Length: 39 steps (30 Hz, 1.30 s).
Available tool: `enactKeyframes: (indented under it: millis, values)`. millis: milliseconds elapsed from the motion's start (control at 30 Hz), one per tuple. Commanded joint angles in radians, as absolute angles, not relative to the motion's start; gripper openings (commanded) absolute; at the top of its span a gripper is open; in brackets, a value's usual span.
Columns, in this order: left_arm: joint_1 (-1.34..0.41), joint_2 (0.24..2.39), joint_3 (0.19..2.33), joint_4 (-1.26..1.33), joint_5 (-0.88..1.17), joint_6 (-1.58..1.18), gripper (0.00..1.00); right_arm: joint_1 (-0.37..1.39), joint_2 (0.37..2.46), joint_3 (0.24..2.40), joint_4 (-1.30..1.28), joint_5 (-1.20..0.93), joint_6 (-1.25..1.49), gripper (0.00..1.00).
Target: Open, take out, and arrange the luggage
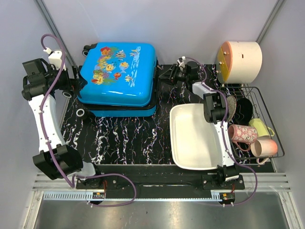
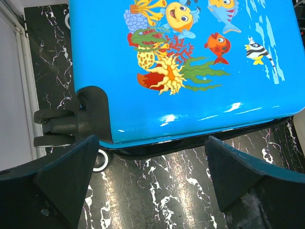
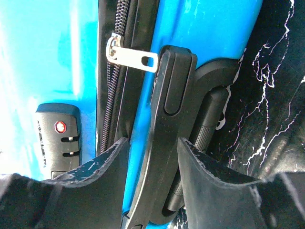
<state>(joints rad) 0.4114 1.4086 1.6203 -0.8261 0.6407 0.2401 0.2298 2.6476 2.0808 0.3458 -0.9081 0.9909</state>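
The luggage (image 1: pixel 119 71), a bright blue hard-shell suitcase printed with cartoon fish, lies flat and closed on the far left of the black marbled mat (image 1: pixel 128 138), printed face up, with an arm posted at either end. The right gripper (image 3: pixel 153 140) has its two fingers on either side of the black carry handle (image 3: pixel 169 95) on the case's edge. Whether they press on the handle or only flank it cannot be told from the wrist view. That placement looks chosen to steady the case and to work where the fastenings are: the silver zip pull (image 3: pixel 131 56) lies just beyond the handle, against the zip track, and the combination lock (image 3: pixel 59 138) sits to one side of it. The left gripper (image 2: pixel 151 143) faces the opposite end with its fingers spread as wide as they go and nothing between them. It is lined up with the shell's lower edge beside a black wheel (image 2: pixel 57 126), probably to brace the case against sliding while the other arm works. The opening step appears barely begun, since the lid is down and the zip teeth in view are meshed. A white basin (image 1: pixel 190 138) sits empty on the right of the mat, near the suitcase, a likely place for whatever comes out. Beyond it, a wire rack (image 1: pixel 279 143) holds several mugs (image 1: pixel 243 133), well clear of both grippers.
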Motion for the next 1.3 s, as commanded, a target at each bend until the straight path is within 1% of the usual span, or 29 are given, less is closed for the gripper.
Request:
enactKeyframes:
  millis: [0, 133, 233, 333, 400, 567, 600, 633, 667, 800, 833, 867, 900, 1000, 1033, 1167, 1200, 1267]
  values:
    - [0.408, 1.371, 1.615, -0.796, 0.624, 0.261, 0.99, 0.245, 2.617, 2.094, 0.407, -0.953, 1.029, 0.55]
    - [0.408, 1.37, 1.609, -0.796, 0.626, 0.256, 0.99, 0.262, 2.64, 2.12, 0.403, -0.942, 1.037, 0.55]
    - [0.408, 1.367, 1.602, -0.796, 0.632, 0.256, 0.99, 0.275, 2.648, 2.114, 0.423, -0.945, 1.055, 0.52]
    - [0.407, 1.364, 1.592, -0.805, 0.63, 0.261, 0.99, 0.284, 2.643, 2.086, 0.452, -0.946, 1.075, 0.5]
    - [0.405, 1.362, 1.583, -0.816, 0.634, 0.262, 0.99, 0.291, 2.635, 2.057, 0.474, -0.946, 1.098, 0.46]
    - [0.405, 1.342, 1.559, -0.822, 0.63, 0.262, 0.99, 0.311, 2.606, 1.965, 0.561, -0.95, 1.149, 0.44]
    - [0.405, 1.341, 1.555, -0.825, 0.63, 0.262, 0.99, 0.317, 2.599, 1.95, 0.574, -0.95, 1.16, 0.42]
    - [0.405, 1.338, 1.555, -0.825, 0.632, 0.264, 0.99, 0.321, 2.596, 1.938, 0.598, -0.95, 1.164, 0.35]
    - [0.405, 1.339, 1.555, -0.833, 0.632, 0.265, 0.99, 0.324, 2.592, 1.912, 0.609, -0.942, 1.17, 0.32]
    - [0.405, 1.333, 1.552, -0.841, 0.629, 0.272, 0.99, 0.324, 2.565, 1.849, 0.666, -0.936, 1.186, 0.21]
    - [0.405, 1.333, 1.548, -0.841, 0.629, 0.27, 0.99, 0.324, 2.556, 1.833, 0.678, -0.934, 1.186, 0.11]
    - [0.405, 1.335, 1.548, -0.841, 0.621, 0.267, 0.99, 0.325, 2.531, 1.792, 0.69, -0.925, 1.184, 0.04]
    - [0.406, 1.339, 1.545, -0.841, 0.614, 0.253, 0.99, 0.327, 2.516, 1.769, 0.713, -0.923, 1.18, 0.0]
    - [0.425, 1.359, 1.534, -0.853, 0.591, 0.194, 0.99, 0.345, 2.442, 1.657, 0.762, -0.914, 1.178, 0.0]
    - [0.439, 1.373, 1.522, -0.853, 0.598, 0.172, 0.99, 0.366, 2.419, 1.588, 0.77, -0.91, 1.172, 0.0]
    - [0.546, 1.407, 1.491, -0.83, 0.656, 0.057, 0.98, 0.435, 2.243, 1.398, 0.752, -0.858, 1.082, 0.0]
    - [0.561, 1.41, 1.49, -0.825, 0.663, 0.029, 0.98, 0.446, 2.212, 1.364, 0.726, -0.85, 1.059, 0.07]
    - [0.598, 1.416, 1.476, -0.812, 0.686, 0.015, 0.97, 0.462, 2.119, 1.278, 0.689, -0.83, 0.994, 0.15]
